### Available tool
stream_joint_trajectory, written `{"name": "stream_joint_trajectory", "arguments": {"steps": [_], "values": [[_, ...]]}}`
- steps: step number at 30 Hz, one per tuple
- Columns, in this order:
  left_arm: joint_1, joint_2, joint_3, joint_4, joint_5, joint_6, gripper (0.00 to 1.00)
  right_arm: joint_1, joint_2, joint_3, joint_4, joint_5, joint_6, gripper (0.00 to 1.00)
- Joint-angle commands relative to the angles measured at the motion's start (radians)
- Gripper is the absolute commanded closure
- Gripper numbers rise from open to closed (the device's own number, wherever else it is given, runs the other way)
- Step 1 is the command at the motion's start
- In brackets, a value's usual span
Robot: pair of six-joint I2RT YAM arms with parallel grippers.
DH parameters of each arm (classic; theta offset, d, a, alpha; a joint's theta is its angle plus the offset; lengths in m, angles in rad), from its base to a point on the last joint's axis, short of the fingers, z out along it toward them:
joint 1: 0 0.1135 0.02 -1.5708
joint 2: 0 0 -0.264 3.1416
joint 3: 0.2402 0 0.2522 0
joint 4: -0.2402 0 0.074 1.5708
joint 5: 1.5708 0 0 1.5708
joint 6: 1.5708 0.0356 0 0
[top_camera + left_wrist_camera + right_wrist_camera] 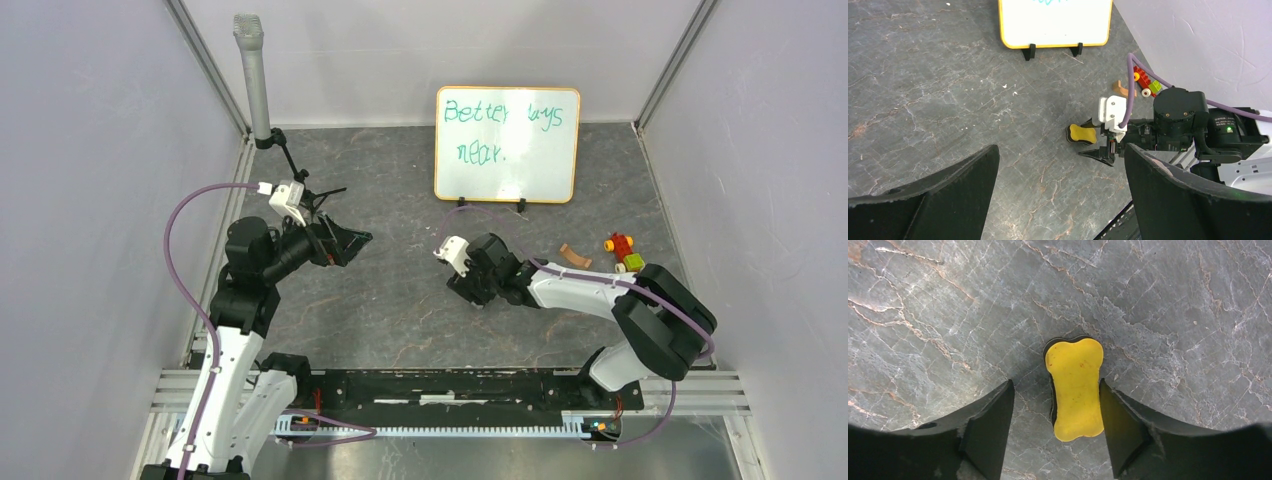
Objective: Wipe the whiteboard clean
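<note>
Bright even light, soft shadows, sharp

The orange-framed white whiteboard point(520, 170) bears teal writing, the eraser point(1075, 387) is yellow, the table point(400, 300) grey with pale veins.

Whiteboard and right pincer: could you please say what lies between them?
Bare tabletop separates whiteboard and right pincer, shown in left wrist view; its purple cable arches over.

The dark grey veined bench point(400, 310) carries a whiteboard point(507, 145) standing on two black feet at its far edge. A yellow bone-shaped eraser point(1075, 387) lies flat near the middle. At the right, a brown curved piece point(575, 257) lies beside some toy bricks point(624, 252).
</note>
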Motion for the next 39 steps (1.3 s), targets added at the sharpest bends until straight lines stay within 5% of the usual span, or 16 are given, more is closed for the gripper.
{"name": "stream_joint_trajectory", "arguments": {"steps": [1, 12, 21, 27, 32, 39], "values": [[-0.004, -0.005, 0.000, 0.024, 0.028, 0.049, 0.00, 0.010, -0.003, 0.040, -0.012, 0.069, 0.012, 0.34], [-0.004, 0.000, -0.002, 0.024, 0.030, 0.048, 0.00, 0.011, 0.006, 0.030, 0.013, 0.085, 0.014, 0.45], [-0.010, 0.023, 0.001, 0.030, -0.010, 0.038, 0.00, 0.011, -0.040, -0.005, 0.095, 0.220, 0.071, 0.72], [-0.172, 0.049, -0.034, 0.164, -0.181, -0.101, 0.00, 0.007, -0.066, 0.005, 0.218, 0.404, 0.148, 0.83], [-0.472, 0.273, 0.033, 0.296, -0.422, -0.076, 0.00, -0.078, -0.034, 0.095, 0.311, 0.470, 0.193, 0.86], [-0.472, 0.600, 0.183, 0.559, -0.417, -0.048, 0.00, -0.260, 0.028, 0.267, 0.457, 0.379, 0.294, 0.84]]}}
